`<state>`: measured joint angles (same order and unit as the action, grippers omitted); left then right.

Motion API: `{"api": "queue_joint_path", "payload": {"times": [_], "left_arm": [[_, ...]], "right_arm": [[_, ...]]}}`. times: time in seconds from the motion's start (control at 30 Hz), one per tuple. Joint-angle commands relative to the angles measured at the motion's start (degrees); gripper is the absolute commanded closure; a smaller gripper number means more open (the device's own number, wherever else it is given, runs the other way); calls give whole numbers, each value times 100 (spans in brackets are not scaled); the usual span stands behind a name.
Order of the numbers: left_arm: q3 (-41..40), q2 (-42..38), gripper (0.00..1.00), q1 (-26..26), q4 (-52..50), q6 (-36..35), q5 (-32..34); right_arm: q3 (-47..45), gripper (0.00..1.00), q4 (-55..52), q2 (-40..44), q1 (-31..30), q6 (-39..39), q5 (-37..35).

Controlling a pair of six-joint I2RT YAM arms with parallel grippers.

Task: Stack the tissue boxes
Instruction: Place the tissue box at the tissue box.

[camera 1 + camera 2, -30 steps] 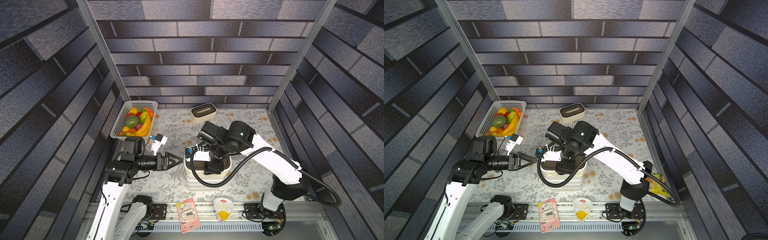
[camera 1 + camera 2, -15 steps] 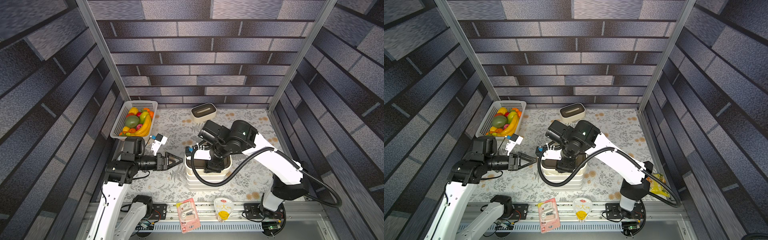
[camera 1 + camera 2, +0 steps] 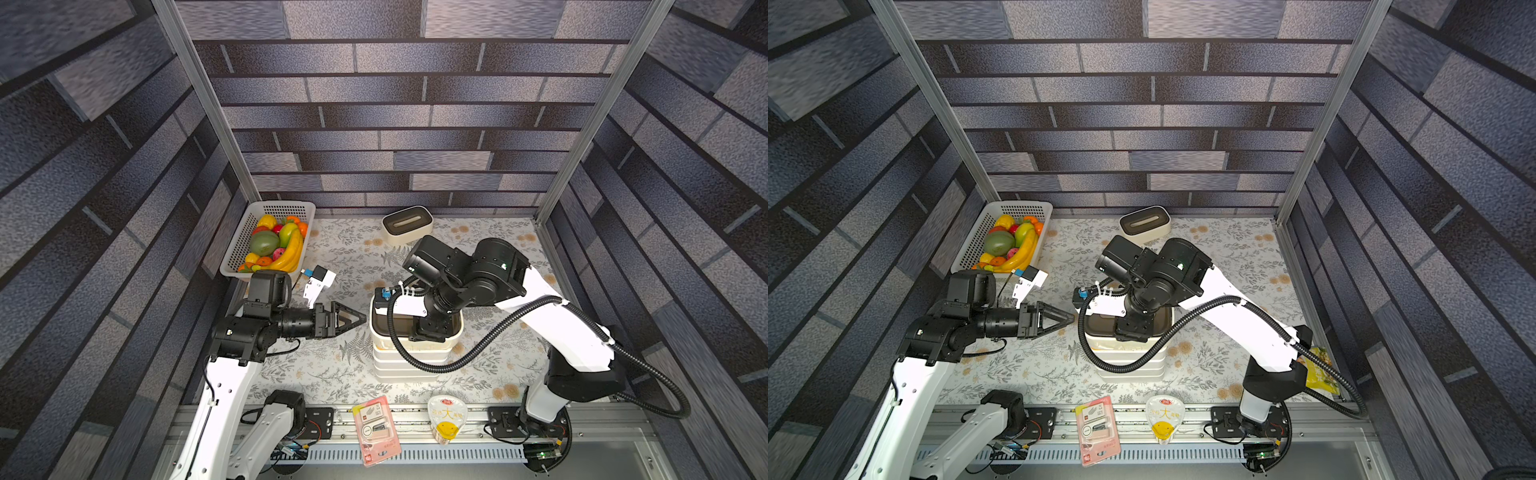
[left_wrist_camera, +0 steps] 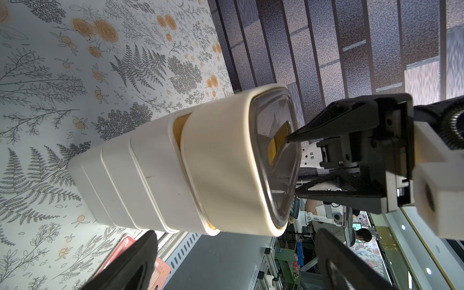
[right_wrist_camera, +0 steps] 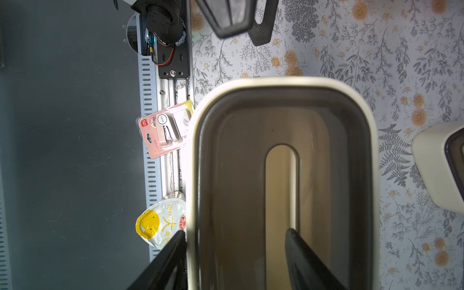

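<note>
In both top views, the left gripper [image 3: 359,320] gaped wide and empty beside the tissue box stack [image 3: 386,372] on the floral desk [image 3: 332,374], with brick-patterned walls [image 3: 395,124] around. In the right wrist view, the right gripper [image 5: 235,231] clamped a wall of the top box [image 5: 276,84], one finger inside its slot.

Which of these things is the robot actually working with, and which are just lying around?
Job: stacked tissue boxes, top tissue box in the right gripper, lone tissue box at back.
Lying about: fruit basket, pink blister pack, smiley pouch.
</note>
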<state>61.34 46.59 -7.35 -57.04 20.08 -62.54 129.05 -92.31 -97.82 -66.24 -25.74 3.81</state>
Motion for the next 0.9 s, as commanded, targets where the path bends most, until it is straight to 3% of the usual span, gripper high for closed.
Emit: {"api": "queue_joint_path", "payload": {"times": [0.0,0.33,0.53,0.77,0.87], "left_arm": [[224,17,0,81,-16,-108,164],[378,147,0,273,322,224,311],[579,245,0,281,334,268,338],[960,410,0,270,373,382,526],[1100,557,0,277,360,462,998]], "right_arm": [[91,36,-442,235,-56,-37,-215],[41,34,356,756,-56,42,-507],[-645,27,1104,1342,-22,315,-1413],[-1152,27,1448,1823,235,724,-1473],[-1722,27,1875,2120,499,949,-1645]]}}
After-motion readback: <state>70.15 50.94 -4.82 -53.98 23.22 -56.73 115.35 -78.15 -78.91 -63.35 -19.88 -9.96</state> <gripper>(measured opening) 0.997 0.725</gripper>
